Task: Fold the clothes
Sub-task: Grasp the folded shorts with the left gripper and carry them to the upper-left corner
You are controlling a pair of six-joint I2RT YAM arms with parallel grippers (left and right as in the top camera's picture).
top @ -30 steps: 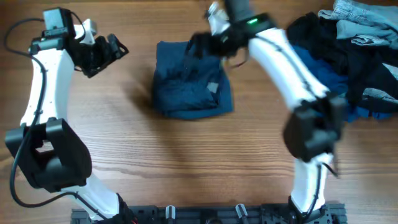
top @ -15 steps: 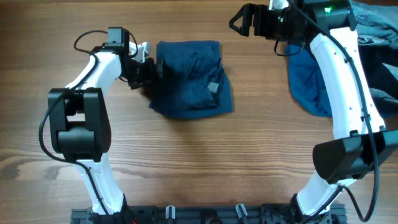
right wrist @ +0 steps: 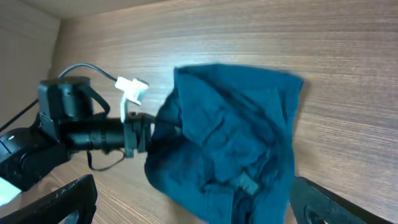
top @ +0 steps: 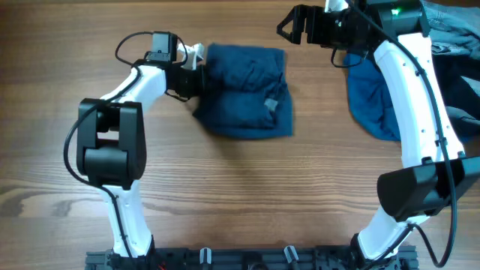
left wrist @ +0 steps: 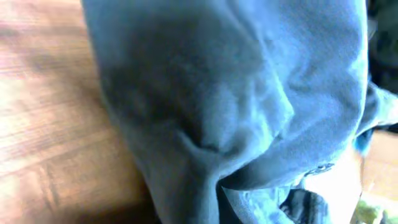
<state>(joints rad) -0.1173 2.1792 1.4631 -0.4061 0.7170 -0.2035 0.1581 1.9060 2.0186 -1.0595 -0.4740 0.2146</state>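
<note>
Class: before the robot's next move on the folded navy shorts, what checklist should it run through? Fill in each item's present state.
1. Navy shorts lie folded in a compact bundle: ok.
2. Left hand shut at the shorts' left edge: ok.
3. Cloth actually pinched in the left hand: ok.
4. Right hand open and clear of the shorts: ok.
5. Unfolded pile lies apart from the shorts: ok.

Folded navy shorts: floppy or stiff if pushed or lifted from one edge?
Likely floppy: the shorts show soft creases and loose layers, so a lifted edge would probably sag and unfold. Pushed by the left gripper, they may bunch rather than slide cleanly on the table.
</note>
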